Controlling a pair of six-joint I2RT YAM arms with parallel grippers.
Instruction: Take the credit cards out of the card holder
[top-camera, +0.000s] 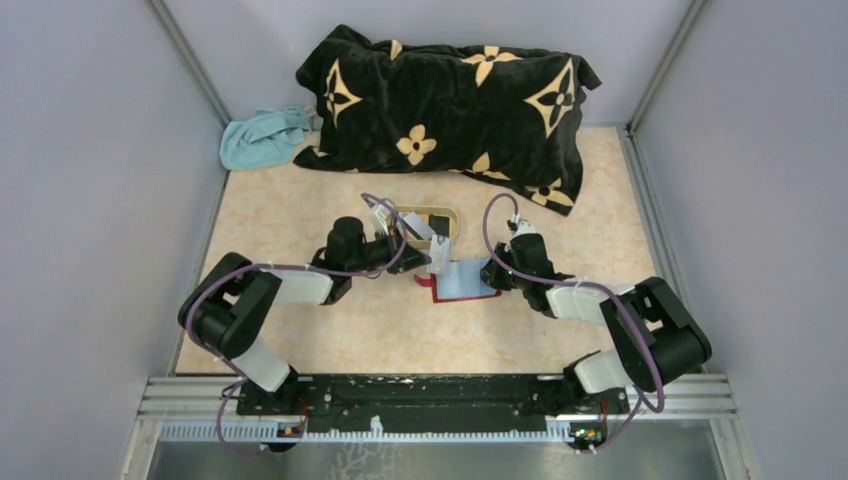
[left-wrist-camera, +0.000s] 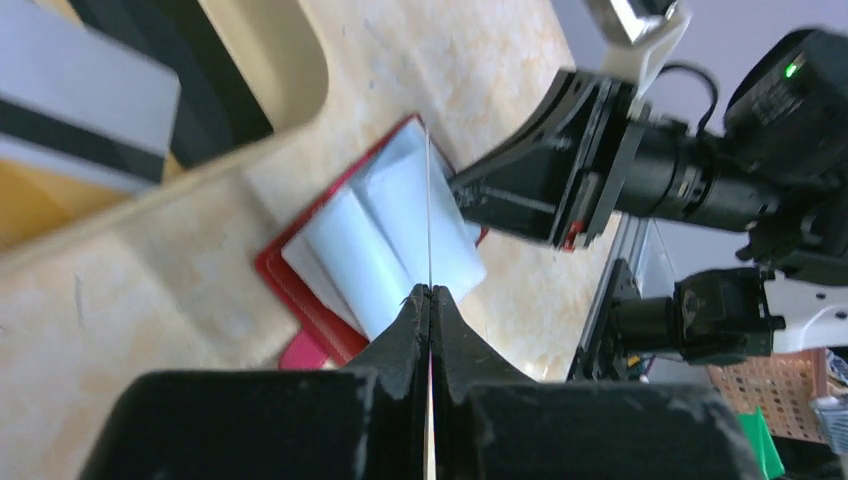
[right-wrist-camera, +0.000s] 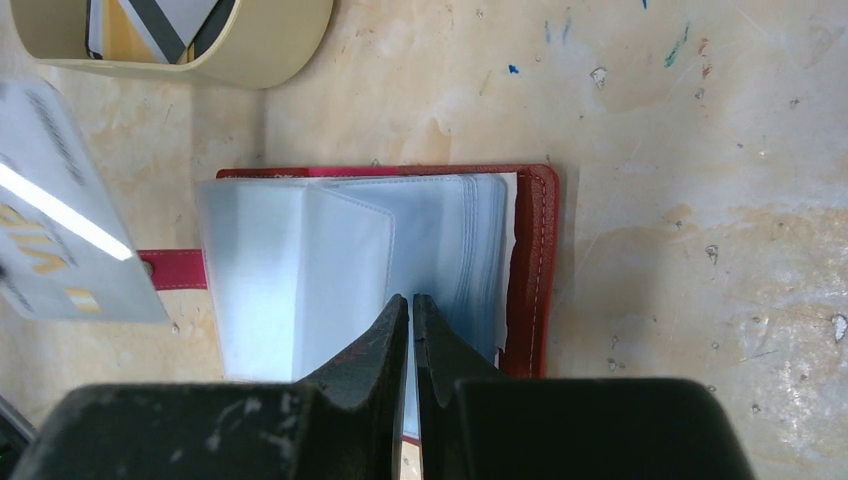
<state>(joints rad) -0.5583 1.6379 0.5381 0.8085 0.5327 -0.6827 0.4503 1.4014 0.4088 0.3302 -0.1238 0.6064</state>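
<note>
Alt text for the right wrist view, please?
The right end effector, jaws nearly together on a clear sleeve, holds an open red card holder on the table. A pale credit card shows blurred at left; a beige tray holding cards sits above.

Red card holder (right-wrist-camera: 532, 262), pale-blue sleeves (right-wrist-camera: 300, 275); white credit card (right-wrist-camera: 60, 215).

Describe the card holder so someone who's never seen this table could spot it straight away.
Find the big black blanket with yellow flowers at the back; a beige oval tray sits just in front of it. The card holder lies open right before that tray: the only dark red thing, with pale blue-grey sleeves fanned out.
</note>
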